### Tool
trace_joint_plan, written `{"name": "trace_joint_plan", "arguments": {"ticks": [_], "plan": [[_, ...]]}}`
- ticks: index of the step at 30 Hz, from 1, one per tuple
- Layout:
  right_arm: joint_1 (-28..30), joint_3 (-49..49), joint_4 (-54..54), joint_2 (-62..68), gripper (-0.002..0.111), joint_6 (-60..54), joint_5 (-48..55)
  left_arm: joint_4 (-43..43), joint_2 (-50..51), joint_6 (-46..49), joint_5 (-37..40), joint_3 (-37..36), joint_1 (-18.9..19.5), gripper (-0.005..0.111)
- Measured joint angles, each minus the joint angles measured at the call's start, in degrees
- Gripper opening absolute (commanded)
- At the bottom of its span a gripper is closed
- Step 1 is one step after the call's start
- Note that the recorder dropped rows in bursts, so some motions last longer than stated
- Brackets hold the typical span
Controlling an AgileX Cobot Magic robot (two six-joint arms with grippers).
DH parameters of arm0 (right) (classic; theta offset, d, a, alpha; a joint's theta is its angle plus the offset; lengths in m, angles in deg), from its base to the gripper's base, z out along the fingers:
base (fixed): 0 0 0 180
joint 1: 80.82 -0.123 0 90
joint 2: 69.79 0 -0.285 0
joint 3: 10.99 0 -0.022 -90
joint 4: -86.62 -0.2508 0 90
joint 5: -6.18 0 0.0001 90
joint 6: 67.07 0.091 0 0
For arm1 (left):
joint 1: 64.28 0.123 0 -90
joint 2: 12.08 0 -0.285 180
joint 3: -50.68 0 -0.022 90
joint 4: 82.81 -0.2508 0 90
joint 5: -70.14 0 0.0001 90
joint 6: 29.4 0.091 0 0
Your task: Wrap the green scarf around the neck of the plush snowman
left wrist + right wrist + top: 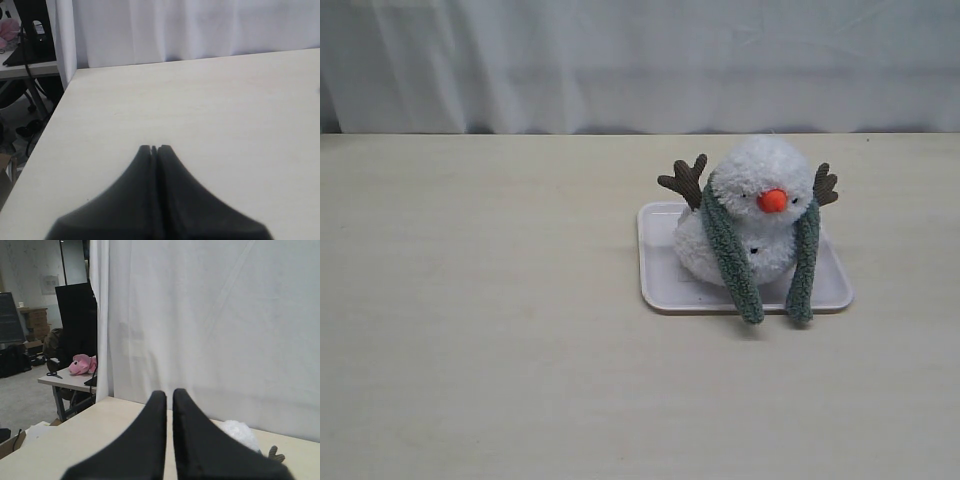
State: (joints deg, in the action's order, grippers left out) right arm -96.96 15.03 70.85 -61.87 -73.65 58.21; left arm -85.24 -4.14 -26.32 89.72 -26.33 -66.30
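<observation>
The plush snowman (760,172) sits on a pale tray (656,272) right of the table's middle, facing the front. The green scarf (730,255) lies round the back of its neck. Both scarf ends hang down its front, one on each side of the orange nose, and reach past the tray's front rim. Neither gripper shows in the exterior view. My left gripper (154,147) is shut and empty over bare tabletop. My right gripper (169,392) is shut with nothing in it, and the snowman's white head (241,432) peeks out beside its fingers.
A white curtain (620,60) hangs along the table's far edge. The left wrist view shows the table's side edge (50,125) with clutter on the floor beyond. A second table with a pink plush (80,364) stands past the curtain.
</observation>
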Motion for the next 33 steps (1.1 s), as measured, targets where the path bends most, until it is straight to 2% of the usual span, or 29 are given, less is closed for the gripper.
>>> {"name": "trace_joint_plan", "arguments": {"ticks": [13, 20, 25, 30, 33], "plan": [[0.0, 0.0, 0.0, 0.0, 0.004, 0.0, -0.28, 0.0, 0.0, 0.0, 0.0, 0.0, 0.0, 0.0], [0.0, 1.66, 1.21, 0.0, 0.004, 0.0, -3.98, 0.0, 0.0, 0.0, 0.0, 0.0, 0.0, 0.0], [0.28, 7.19, 4.28, 0.0, 0.004, 0.0, -16.09, 0.0, 0.0, 0.0, 0.0, 0.0, 0.0, 0.0], [5.31, 17.43, 9.74, 0.1, 0.004, 0.76, -31.29, 0.0, 0.0, 0.0, 0.0, 0.0, 0.0, 0.0], [7.75, 24.06, 18.06, 0.17, 0.004, 7.32, -35.19, 0.0, 0.0, 0.0, 0.0, 0.0, 0.0, 0.0]]}}
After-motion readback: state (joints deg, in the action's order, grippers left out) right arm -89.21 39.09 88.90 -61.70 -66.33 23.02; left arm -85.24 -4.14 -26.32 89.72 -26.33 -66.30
